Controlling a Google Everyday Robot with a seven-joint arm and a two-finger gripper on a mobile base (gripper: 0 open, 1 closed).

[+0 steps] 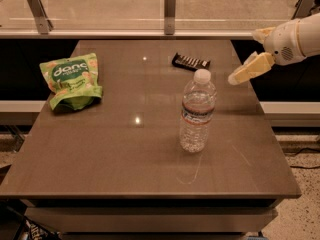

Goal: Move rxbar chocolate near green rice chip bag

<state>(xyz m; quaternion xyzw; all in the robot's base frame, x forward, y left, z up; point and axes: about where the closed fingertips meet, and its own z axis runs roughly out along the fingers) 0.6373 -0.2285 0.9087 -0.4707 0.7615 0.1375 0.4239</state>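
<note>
Only legible text: white "danc" on the green rice chip bag (pixel 72 79), set in its dark green oval. Rxbar chocolate (pixel 190 62) lettering and water bottle (pixel 197 114) label are unreadable. Claw (pixel 235 79) hangs over the bench (pixel 125 169) right edge.

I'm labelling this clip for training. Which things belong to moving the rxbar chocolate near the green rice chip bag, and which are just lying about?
Part of the job: rxbar chocolate, far side of the table; green rice chip bag, picture left; gripper, in the air right of the bar.
Just lying about: water bottle, upright near the middle.
</note>
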